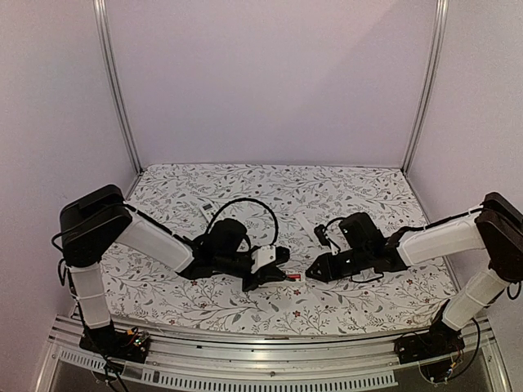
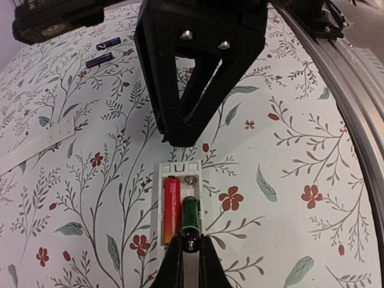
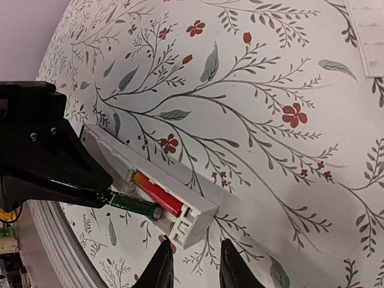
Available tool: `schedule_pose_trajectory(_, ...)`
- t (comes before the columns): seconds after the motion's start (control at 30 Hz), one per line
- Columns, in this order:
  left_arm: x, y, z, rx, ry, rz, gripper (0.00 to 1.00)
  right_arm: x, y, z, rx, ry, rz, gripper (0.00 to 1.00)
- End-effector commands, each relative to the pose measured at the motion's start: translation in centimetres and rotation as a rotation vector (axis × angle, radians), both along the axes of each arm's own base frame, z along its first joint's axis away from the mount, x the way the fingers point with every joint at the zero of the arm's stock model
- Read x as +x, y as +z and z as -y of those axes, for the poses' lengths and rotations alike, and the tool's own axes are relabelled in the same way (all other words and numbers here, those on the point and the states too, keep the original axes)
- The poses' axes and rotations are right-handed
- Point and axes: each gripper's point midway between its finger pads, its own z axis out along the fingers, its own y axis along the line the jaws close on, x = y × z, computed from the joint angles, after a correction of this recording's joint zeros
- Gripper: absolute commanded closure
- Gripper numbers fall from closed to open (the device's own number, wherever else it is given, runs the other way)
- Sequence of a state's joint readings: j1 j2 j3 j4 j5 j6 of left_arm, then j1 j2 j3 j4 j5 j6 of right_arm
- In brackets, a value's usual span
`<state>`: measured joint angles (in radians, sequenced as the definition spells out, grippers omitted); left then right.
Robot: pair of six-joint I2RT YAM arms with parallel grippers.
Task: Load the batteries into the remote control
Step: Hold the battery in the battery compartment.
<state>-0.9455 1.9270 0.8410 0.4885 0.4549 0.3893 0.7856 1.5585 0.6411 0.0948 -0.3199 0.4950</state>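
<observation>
Nearest the left wrist camera, the left gripper is seen clenched on the near end of a green battery, its two fingertips pressed against either side of the metal terminal. That battery lies in the right-hand slot of the remote control, whose open compartment faces up on the flowered table, close to the near edge and between the two arms. A red battery is already bedded in the left-hand slot, flat and with a gap between it and the green one. Whether the green battery is pushed fully home cannot be told; its gripped end appears slightly raised.

The right gripper is held at the far end of the remote, its fingers parted with nothing between them; the corner of the casing sits just beyond the tips and is not seen to be touched.

Two spare batteries are left on the cloth well apart from the remote, toward the far right. A white strip, possibly the compartment cover, lies off to the far side.

The task is judged well advanced: one battery is in, the second is being seated. What remains is judged to be pressing the green battery down, releasing it, and perhaps refitting the cover.
</observation>
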Motion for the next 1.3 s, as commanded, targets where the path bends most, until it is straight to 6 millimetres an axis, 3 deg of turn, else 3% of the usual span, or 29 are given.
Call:
schedule_pose_trajectory(0.0,-0.5,-1.2,0.3,0.037,-0.009,0.000,1.00,0.1,-0.6,-0.8,0.008,0.001,-0.035,0.75)
schedule_pose_trajectory(0.83,-0.9,-3.6,0.2,0.105,-0.038,0.012,1.00,-0.3,-1.4,-2.5,0.050,0.076,-0.074,0.88)
schedule_pose_trajectory(1.27,-1.8,-4.5,0.3,0.131,-0.081,0.011,1.00,-0.6,-1.4,-2.9,0.071,0.095,-0.089,0.89)
